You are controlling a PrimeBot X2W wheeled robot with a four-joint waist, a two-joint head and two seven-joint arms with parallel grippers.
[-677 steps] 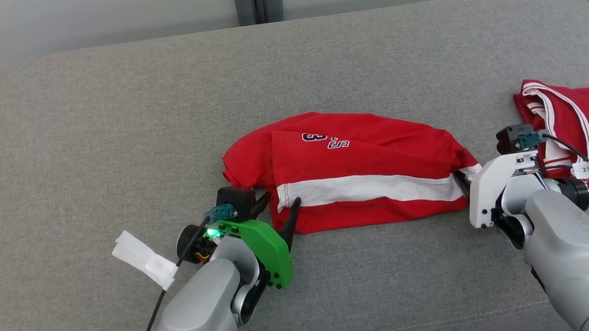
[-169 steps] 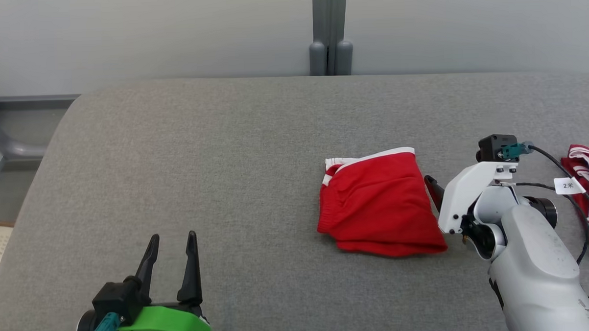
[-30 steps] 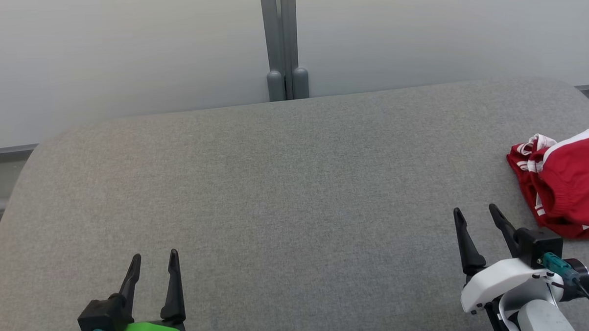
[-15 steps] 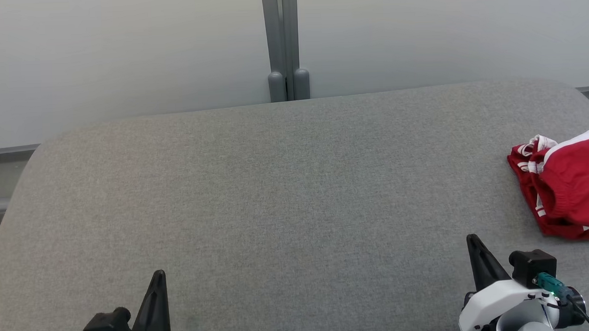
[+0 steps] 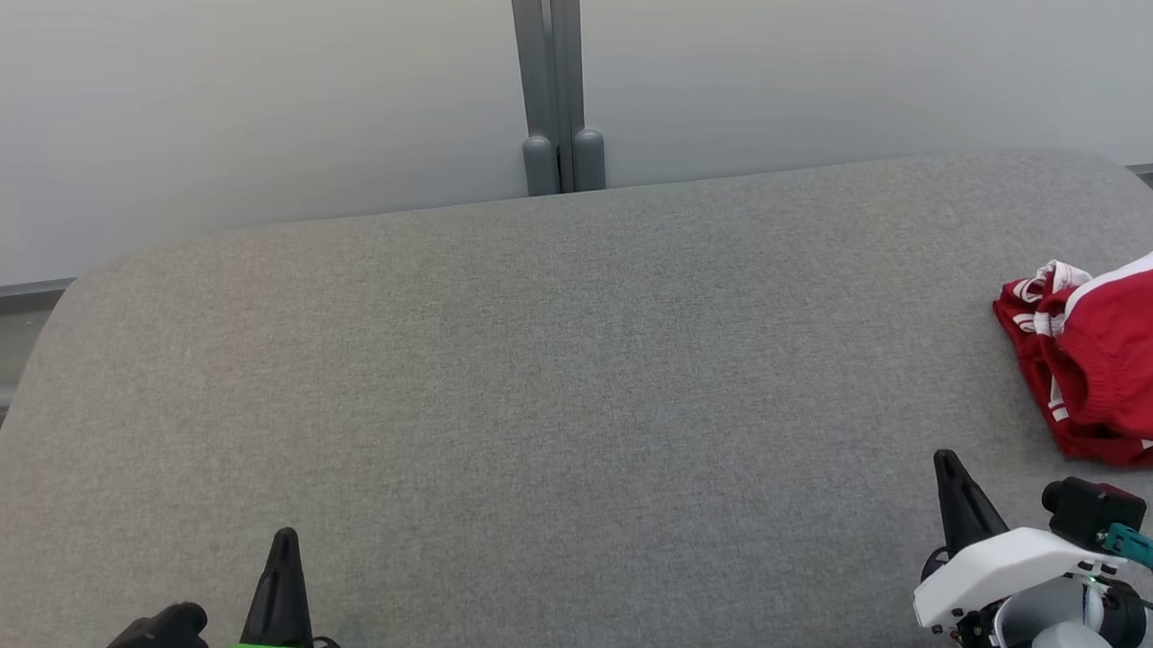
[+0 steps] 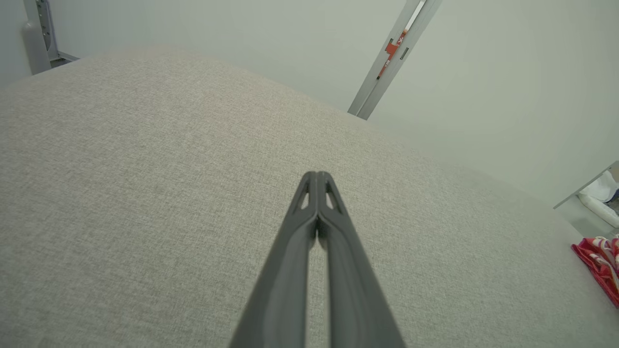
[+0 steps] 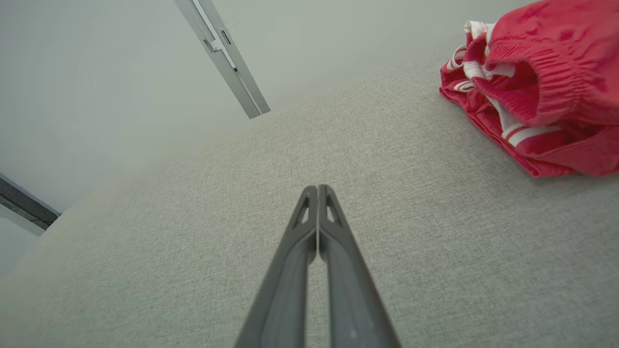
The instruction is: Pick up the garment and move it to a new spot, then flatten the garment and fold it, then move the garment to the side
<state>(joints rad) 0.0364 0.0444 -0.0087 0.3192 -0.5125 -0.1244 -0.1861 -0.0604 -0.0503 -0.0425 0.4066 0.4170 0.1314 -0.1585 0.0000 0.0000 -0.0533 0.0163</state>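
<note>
Ahead of the right gripper (image 5: pixel 948 466) and off to its outer side, near but not touching it, lies the red garment (image 5: pixel 1120 363) with white trim. It is folded into a compact bundle at the right margin of the grey upholstered cushion (image 5: pixel 559 363), and that placement reads as the set-aside position the task calls for. Well apart from it, the left gripper (image 5: pixel 283 550) sits low over bare fabric. Both grippers have fingers pressed together, pinching nothing, which suggests a parked posture with the work judged complete. Count: two grippers, one cushion, two grey wall posts (image 5: pixel 549 85) beyond them, one red bundle. Whether the bundle comprises one piece or two stacked cannot be determined.
</note>
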